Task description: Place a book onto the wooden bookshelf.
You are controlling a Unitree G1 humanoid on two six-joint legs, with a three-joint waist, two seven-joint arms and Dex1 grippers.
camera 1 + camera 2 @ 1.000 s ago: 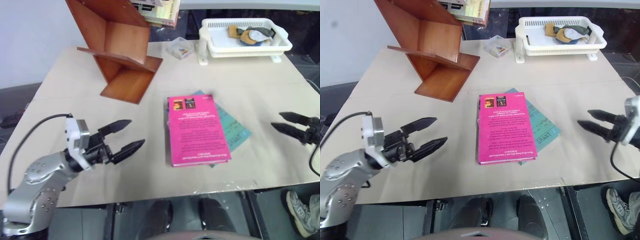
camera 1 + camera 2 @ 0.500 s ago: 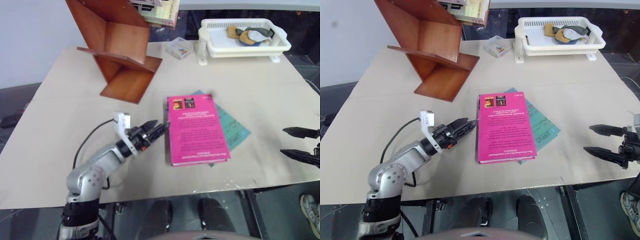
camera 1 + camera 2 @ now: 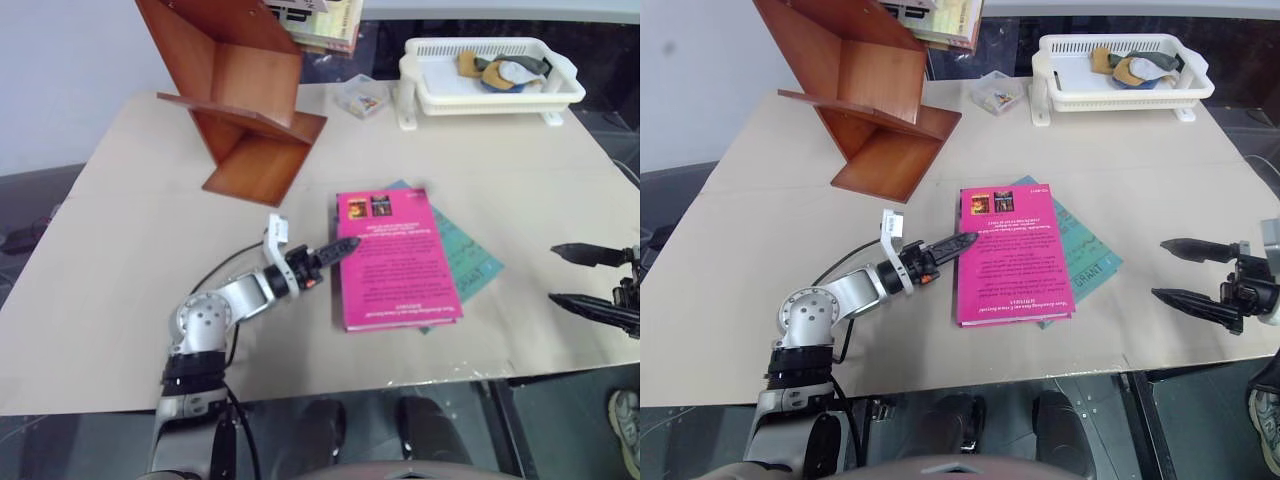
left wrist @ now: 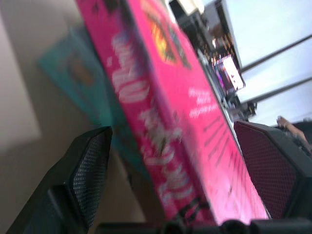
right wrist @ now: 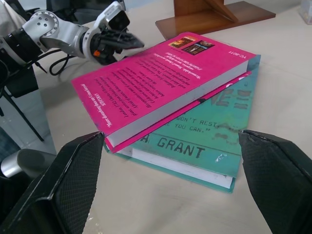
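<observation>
The magenta-pink book (image 3: 395,262) lies flat mid-table on top of a teal book (image 3: 472,255). My left gripper (image 3: 336,250) is open at the pink book's left edge. In the left wrist view the book's spine (image 4: 161,112) stands between the two fingers (image 4: 90,165), one on the table side and one over the cover. The wooden bookshelf (image 3: 235,100) stands at the far left of the table. Near the table's right edge my right gripper (image 3: 590,282) is open, apart from the books. Its wrist view faces the pink book (image 5: 161,83).
A white slatted tray (image 3: 490,75) holding small items stands at the far right. A small clear box (image 3: 362,97) sits beside it. Pale books (image 3: 320,20) rest on top of the bookshelf. A person's shoe (image 3: 1265,410) shows below the table's right corner.
My left gripper has swung right and forward to the pink book's left edge and rolled, so one finger is over the other. The right gripper drew back slightly toward the table's near edge.
</observation>
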